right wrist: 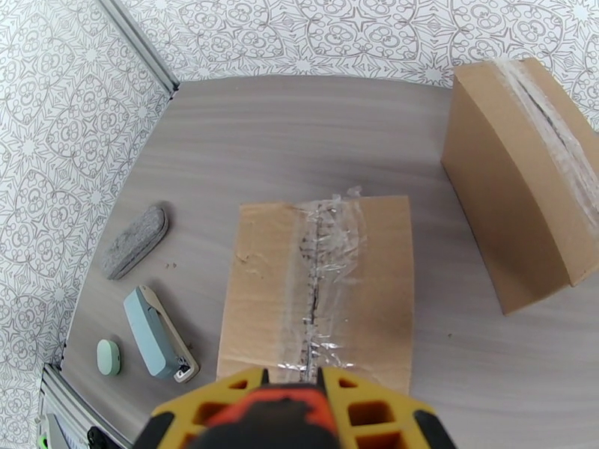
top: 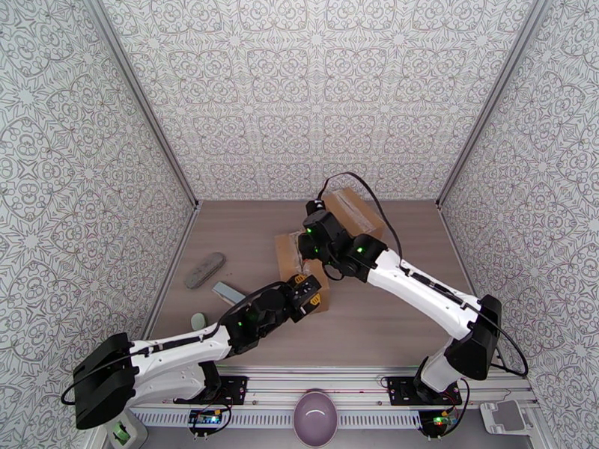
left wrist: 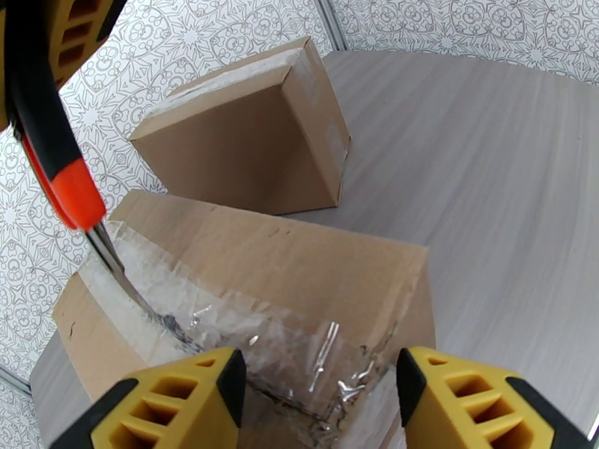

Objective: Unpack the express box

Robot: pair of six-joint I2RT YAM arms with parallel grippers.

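Box (left wrist: 299, 271) edge inside spread left claw (left wrist: 320, 372); right claw (right wrist: 296, 382) grips cutter (left wrist: 73, 190).

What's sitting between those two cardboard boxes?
Nothing: in the right wrist view, bare table separates the near box from the far box.

Left arm (top: 176, 352) and right arm (top: 419, 282): white shells, black joints and shoulder blocks, small green lights glowed near wrists. Thin black cable (top: 346, 173) arched over right arm. Left hand (left wrist: 320, 387): yellow fingers (left wrist: 176, 404) with ribbed cut-outs, black inner pads (left wrist: 233, 383). Right hand (right wrist: 296, 387) was likewise yellow.
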